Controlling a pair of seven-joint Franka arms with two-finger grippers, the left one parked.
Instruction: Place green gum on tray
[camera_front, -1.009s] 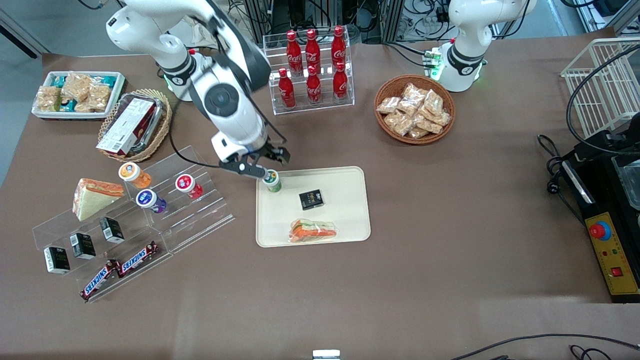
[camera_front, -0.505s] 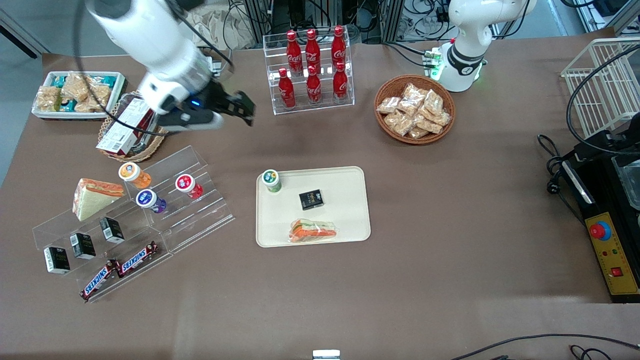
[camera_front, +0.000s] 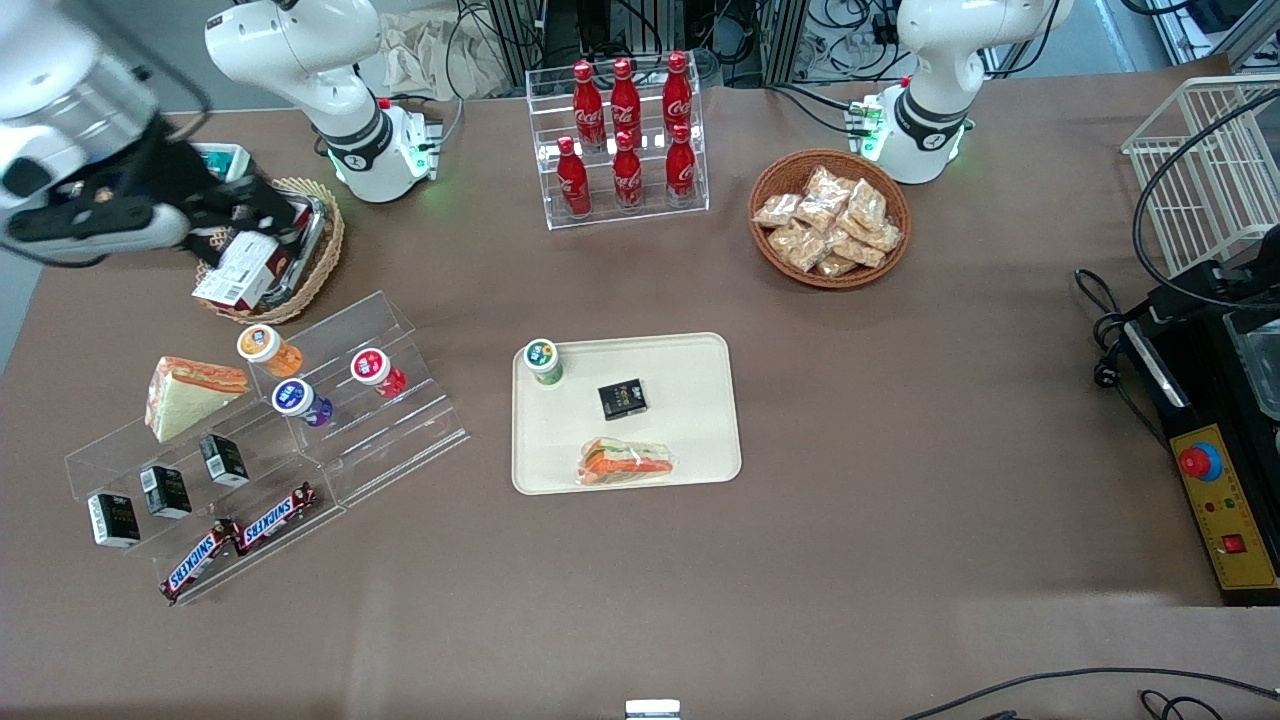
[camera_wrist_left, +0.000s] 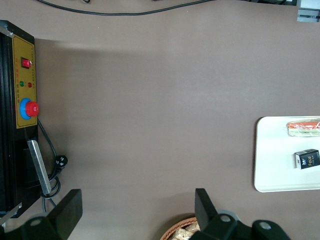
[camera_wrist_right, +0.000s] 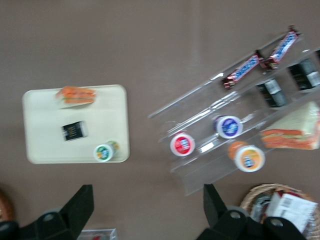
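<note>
Green gum (camera_front: 543, 361) upright on tray (camera_front: 690, 440), at a corner. Gripper (camera_front: 262, 213) well apart over the wicker basket (camera_front: 322, 262), fingers spread, empty.

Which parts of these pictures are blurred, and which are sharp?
Front view: the working arm's tool, above the wicker basket, is smeared by motion; the tray and green gum are sharp. Right wrist view: everything is slightly soft, gum included. Left wrist view: crisp.

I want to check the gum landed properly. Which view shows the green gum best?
The front view: the green gum stands sharp in a corner of the tray, the open gripper far away. The right wrist view blurs it; the left wrist view misses it.
</note>
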